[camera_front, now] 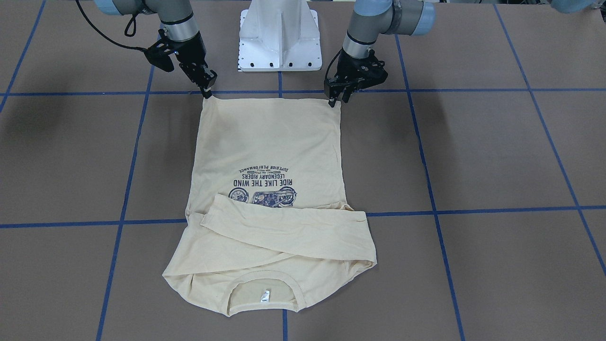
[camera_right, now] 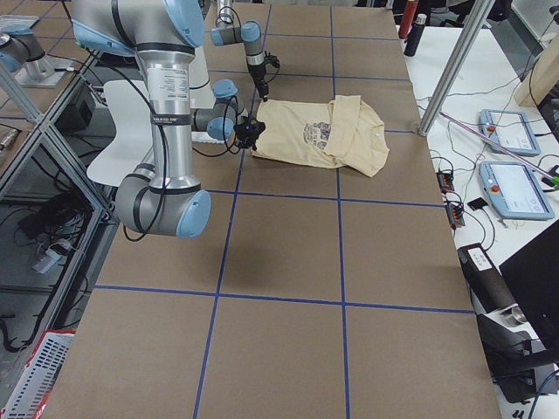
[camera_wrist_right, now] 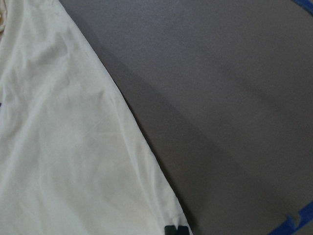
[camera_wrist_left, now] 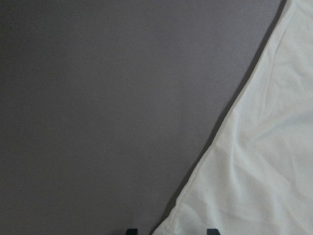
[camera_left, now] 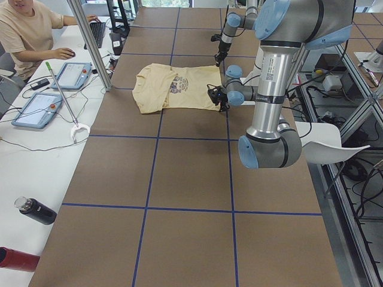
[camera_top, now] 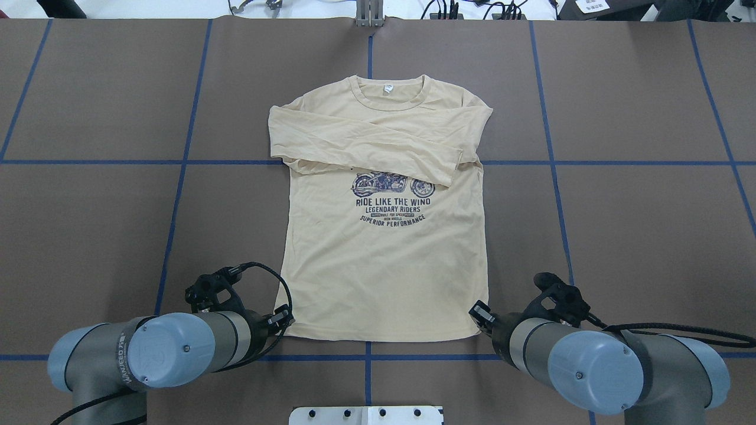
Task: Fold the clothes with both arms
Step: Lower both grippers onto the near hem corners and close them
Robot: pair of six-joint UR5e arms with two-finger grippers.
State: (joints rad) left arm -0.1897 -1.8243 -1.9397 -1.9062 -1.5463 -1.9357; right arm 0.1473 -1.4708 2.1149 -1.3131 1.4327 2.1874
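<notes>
The cream-yellow shirt [camera_front: 270, 142] [camera_top: 384, 265] lies flat and print-up on the brown table. Both sleeves are folded across its chest, and the neckline with its white tag [camera_top: 388, 89] points away from the robot. My left gripper [camera_front: 339, 99] [camera_wrist_left: 171, 231] is open, and its fingertips straddle the hem corner on my left. My right gripper [camera_front: 207, 91] [camera_wrist_right: 176, 229] is shut on the other hem corner, which it pinches up into a small peak. In the overhead view the arms' wrists leave both gripper tips in view.
The white pedestal base [camera_front: 279, 42] stands just behind the hem between the arms. Blue tape lines [camera_top: 177, 200] grid the table. In the exterior left view a person [camera_left: 24, 30] sits at a side bench with tablets [camera_left: 36, 107] and a dark bottle [camera_left: 35, 210].
</notes>
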